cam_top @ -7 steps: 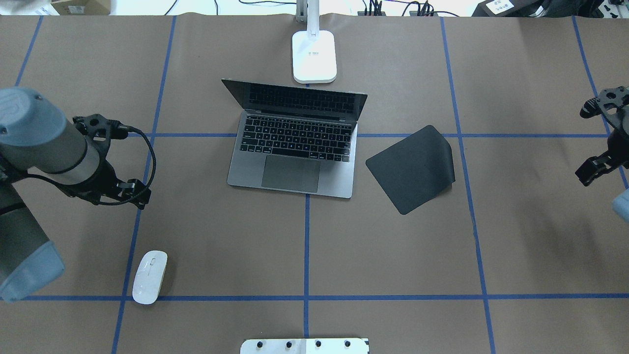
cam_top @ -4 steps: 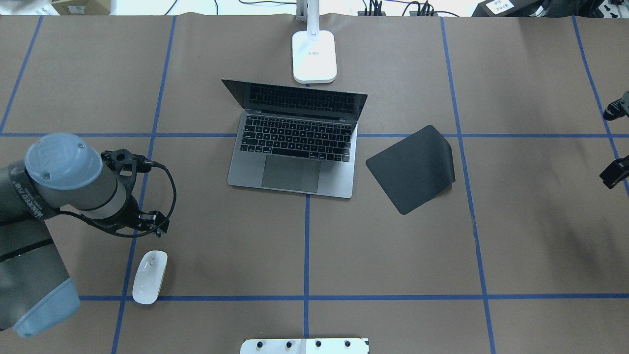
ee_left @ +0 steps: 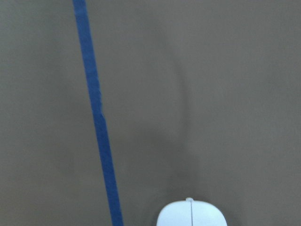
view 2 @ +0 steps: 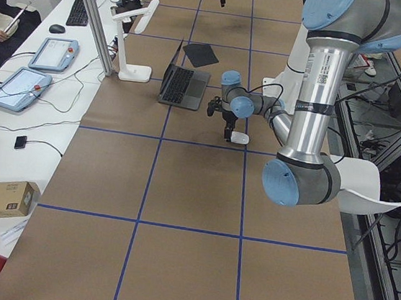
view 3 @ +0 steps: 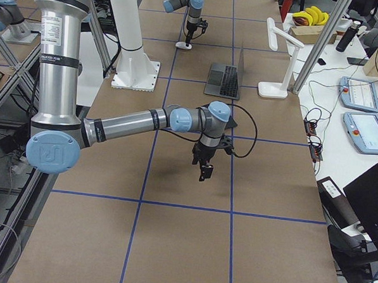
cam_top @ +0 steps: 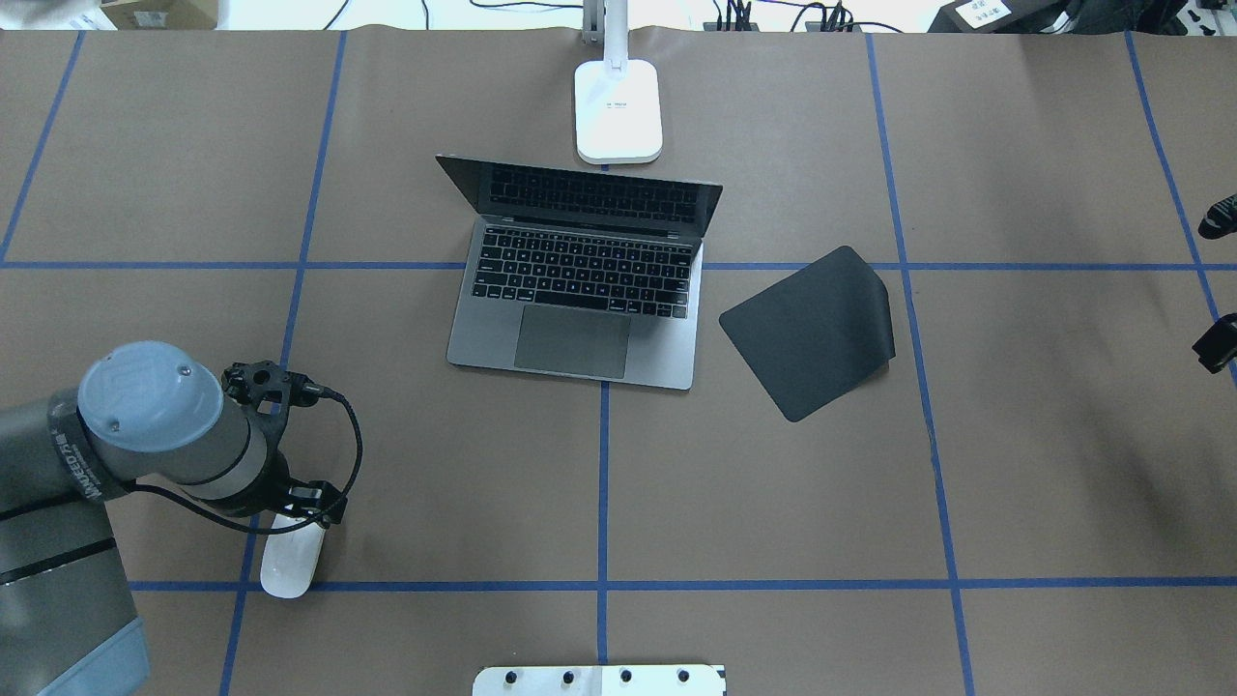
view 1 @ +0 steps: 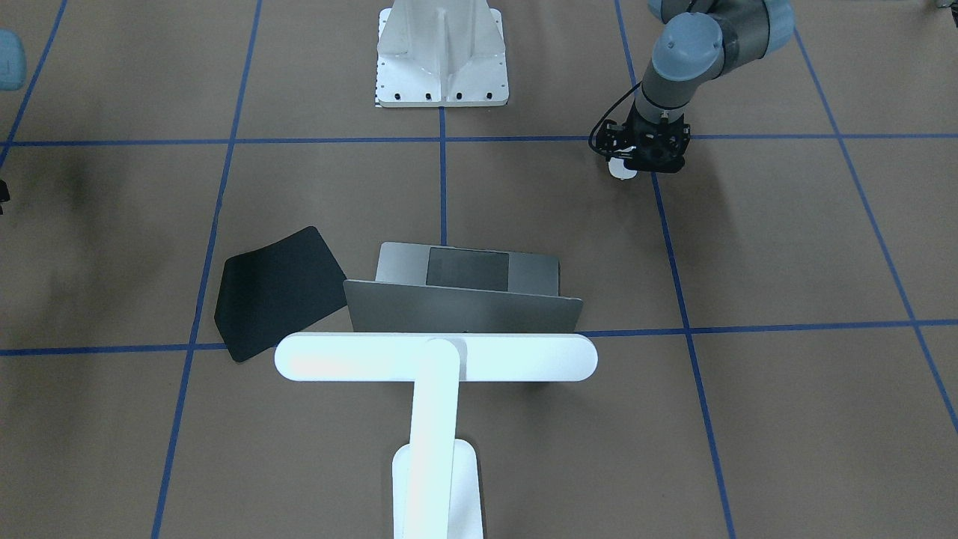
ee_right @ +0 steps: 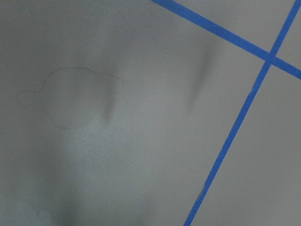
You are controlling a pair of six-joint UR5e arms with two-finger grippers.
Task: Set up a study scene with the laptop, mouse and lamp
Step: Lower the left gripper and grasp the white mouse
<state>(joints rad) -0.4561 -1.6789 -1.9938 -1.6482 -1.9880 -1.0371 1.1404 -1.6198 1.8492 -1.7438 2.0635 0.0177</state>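
Overhead exterior view, nearest the robot: a white bolted mount (cam_top: 599, 680) sits at the table's edge. Just beyond it on the robot's left, the mouse (cam_top: 288, 565) lies beside a crossing of blue tape lines, its far end covered by the left gripper (cam_top: 302, 503), which points straight down over it. Those jaws are apart and do not touch the mouse. Farther out, near the table's middle, the laptop (cam_top: 580, 280) stands open with its keys toward the robot. A black mat (cam_top: 810, 333) with one curled corner lies just to its right. The right gripper (view 3: 204, 166) hangs over bare paper, well apart from the mat; its jaws are apart too. Farthest, the lamp (cam_top: 618, 111) stands just behind the laptop's lid.
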